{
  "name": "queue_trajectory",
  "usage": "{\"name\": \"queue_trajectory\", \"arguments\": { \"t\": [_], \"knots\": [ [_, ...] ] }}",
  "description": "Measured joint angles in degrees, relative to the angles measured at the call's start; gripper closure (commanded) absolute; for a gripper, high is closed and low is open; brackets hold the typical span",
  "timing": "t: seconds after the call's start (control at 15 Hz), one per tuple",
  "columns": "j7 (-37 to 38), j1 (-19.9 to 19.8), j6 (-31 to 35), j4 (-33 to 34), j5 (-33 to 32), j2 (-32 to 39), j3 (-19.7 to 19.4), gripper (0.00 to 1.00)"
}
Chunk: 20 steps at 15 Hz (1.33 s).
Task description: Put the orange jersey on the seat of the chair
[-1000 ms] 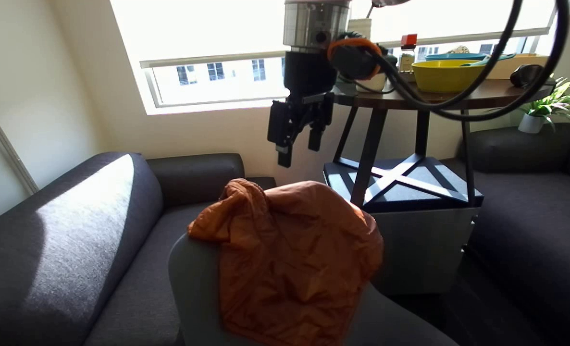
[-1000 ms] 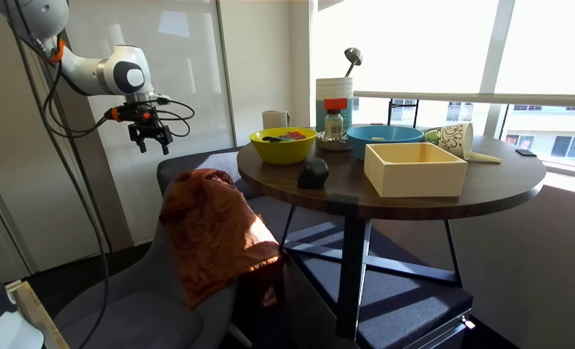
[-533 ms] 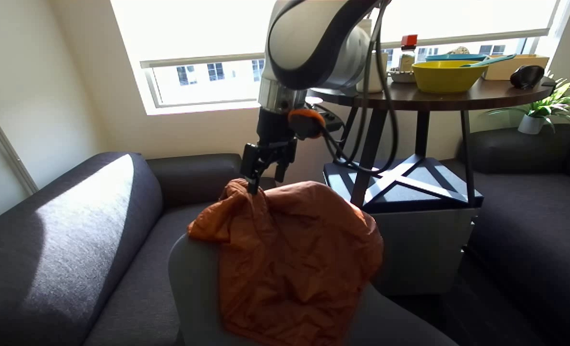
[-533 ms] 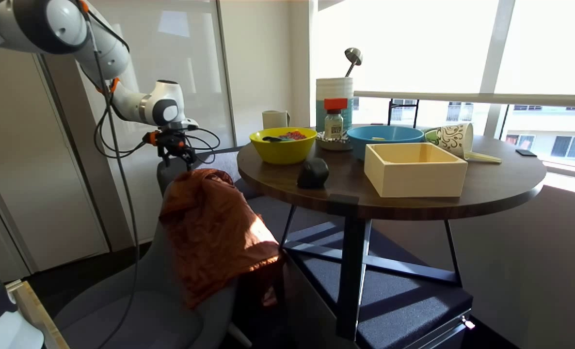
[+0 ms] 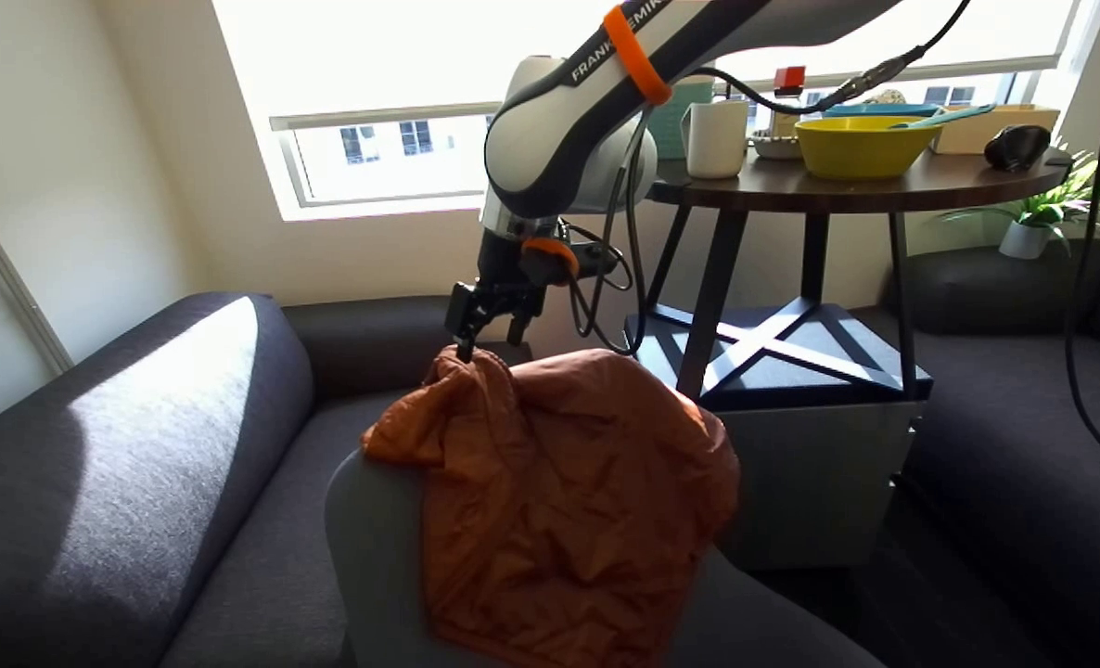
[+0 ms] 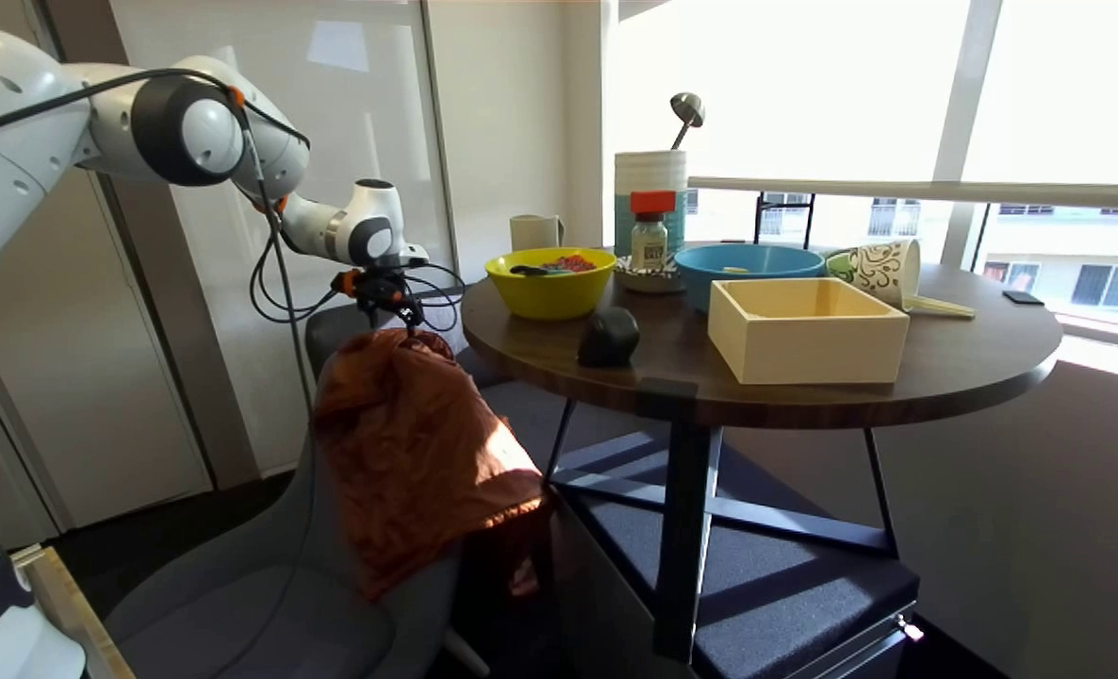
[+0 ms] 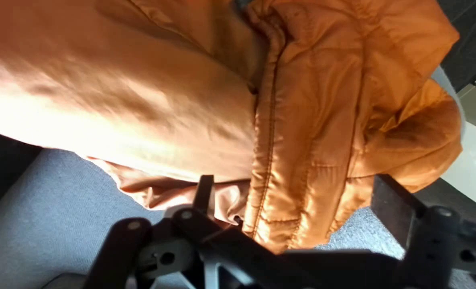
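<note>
The orange jersey (image 5: 578, 492) hangs crumpled over the top of the grey chair's backrest (image 5: 374, 547). In an exterior view the jersey (image 6: 418, 462) drapes down the chair's inner side, above the grey chair seat (image 6: 257, 622). My gripper (image 5: 491, 347) is open over the jersey's bunched top fold. One fingertip overlaps that fold in this view; I cannot tell if it presses on it. In the wrist view the open gripper (image 7: 293, 176) has a stitched band of the jersey (image 7: 302, 132) between its spread fingers. The fingertips are partly hidden in an exterior view (image 6: 412, 325).
A round brown table (image 6: 540, 354) stands beside the chair, bearing a yellow bowl (image 6: 551, 294), a blue bowl (image 6: 748, 269), a cream box (image 6: 804, 344) and a black mouse-like object (image 6: 609, 338). A dark grey sofa (image 5: 262, 575) lies behind the chair. Cables (image 5: 633, 278) hang from the arm.
My gripper has come down and across from above, to the jersey's top fold on the backrest. It stays open. The jersey lies much as before.
</note>
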Motion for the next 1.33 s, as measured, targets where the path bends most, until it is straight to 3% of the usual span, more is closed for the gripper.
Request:
{"name": "queue_trajectory", "arguments": {
  "t": [0.27, 0.47, 1.0, 1.33],
  "knots": [
    [0.01, -0.06, -0.58, -0.06, 0.33, -0.07, 0.07, 0.0],
    [-0.53, -2.13, -4.25, 1.02, 4.06, 1.28, 1.39, 0.0],
    [-5.31, -12.62, -10.49, 7.37, 19.3, 6.07, 7.72, 0.0],
    [-6.23, -12.69, -12.33, 8.02, 21.67, 6.36, 8.95, 0.0]
  ]
}}
